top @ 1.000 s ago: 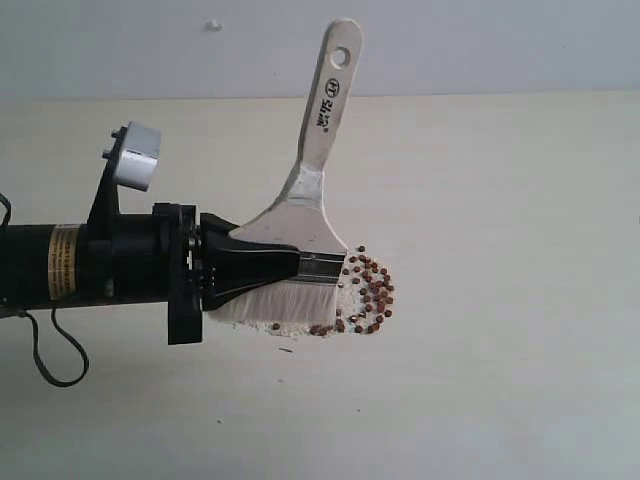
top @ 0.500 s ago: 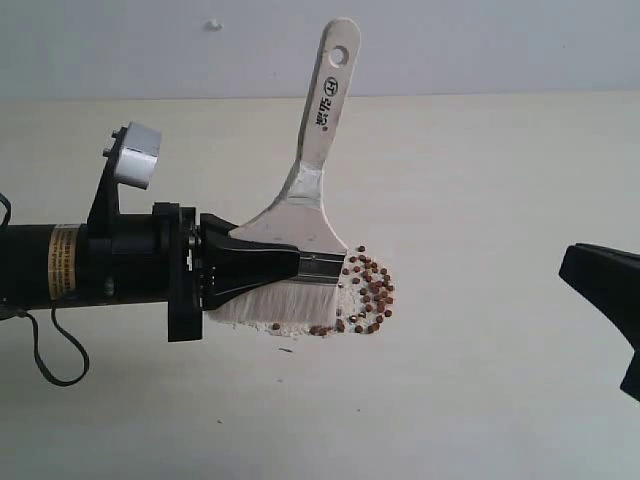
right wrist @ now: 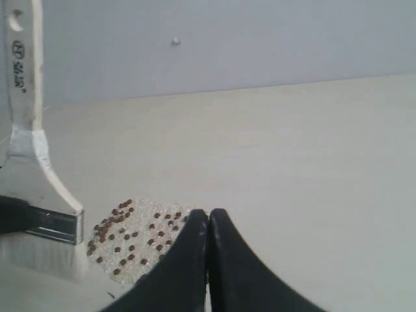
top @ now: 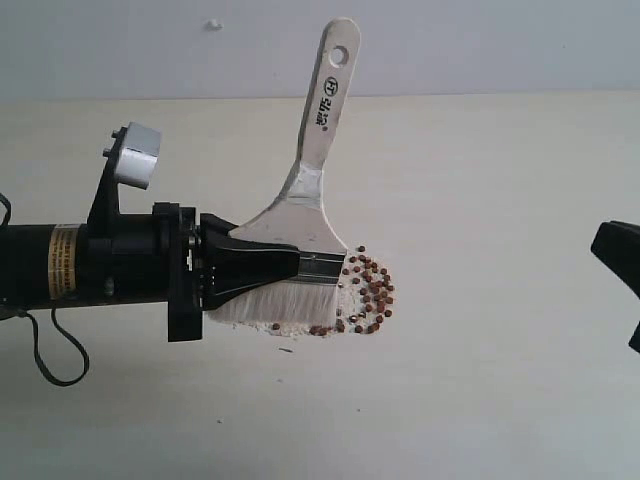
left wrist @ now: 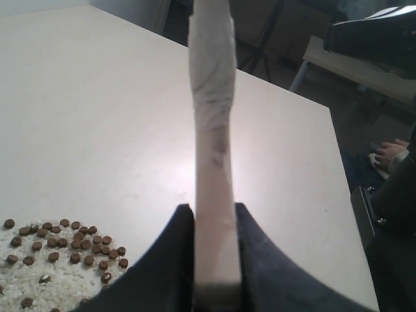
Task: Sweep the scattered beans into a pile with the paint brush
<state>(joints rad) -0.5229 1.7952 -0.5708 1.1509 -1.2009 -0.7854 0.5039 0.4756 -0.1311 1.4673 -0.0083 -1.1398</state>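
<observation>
Your right gripper (right wrist: 208, 224), jaws pressed together and holding nothing, has slid back toward the right edge of the exterior view, showing less of itself than half a second ago. Nothing else has shifted: the left gripper (top: 300, 265) stays where it was, jaws only part-way closed but clamped on the paint brush (top: 318, 160) at its metal ferrule. The handle rises at a slight tilt and the bristles hang above the table (top: 480, 180). The beans (top: 370, 290) lie loosely scattered, clear of the raised bristles, on a patch of fine white grains (left wrist: 39, 286), and they have not stirred in the past second either. For your task, that reads as a pause with the gathering still to be done. The retreating arm leaves the ground beside the beans open, and no sweep looks to be under way. The count: one brush, two grippers, one patch of grains, and some thirty to forty beans (too small and too scattered for an exact tally). A few of them show along the lower edge of the bristles but lie on the table beyond. They, like the rest, are still to be swept together.
</observation>
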